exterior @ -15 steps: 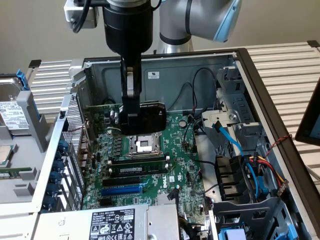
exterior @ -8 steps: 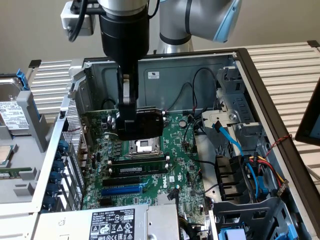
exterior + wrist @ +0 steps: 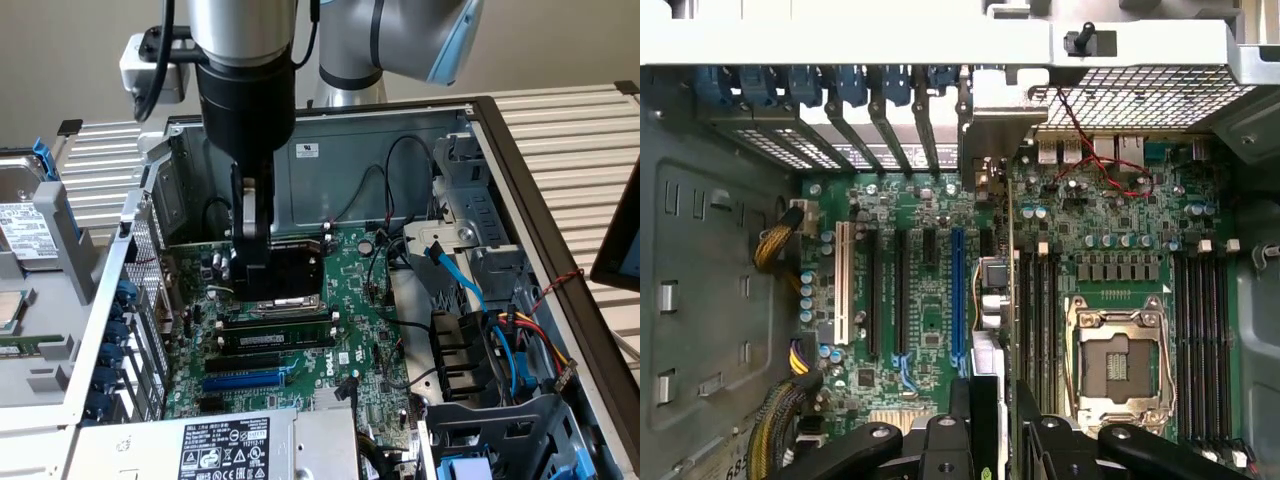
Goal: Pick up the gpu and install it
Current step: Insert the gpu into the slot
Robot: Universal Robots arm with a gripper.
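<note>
**GPU in the pincer, down inside the case**

Pincer [image 3: 258, 280] was pressed together on the gpu [image 3: 295, 268]. In the wrist view I saw one finger on each face of the card, with no gap that I could make out.

Position: the gpu hung on edge low over the motherboard [image 3: 355, 300], inside the open case [image 3: 400, 150]. In the wrist view it lay between the blue slot [image 3: 958, 290] and the black slots beside it. The CPU socket [image 3: 1118, 365] sat well apart from it. I could not tell whether the card's lower edge touched a slot or stood just clear.

Handling, my judgement:
- Light for the arm and stiff; I expected no sag or swing in the hold.
- Fragile: the bare solder side, small parts and contact edge should not be pinched or scraped.
- The shroud is smooth plastic and may slip under a side load.
- Best hold is across the card's thickness at the upper edge, away from the fan opening. That is about where the pincer sat.

Looks:
- The exterior view showed a black, boxy shroud.
- The wrist view showed the card edge-on as a thin line carrying silvery parts.
- Its bracket [image 3: 992, 135], bright bent metal, stood at the end by the case's rear slot openings.
</note>
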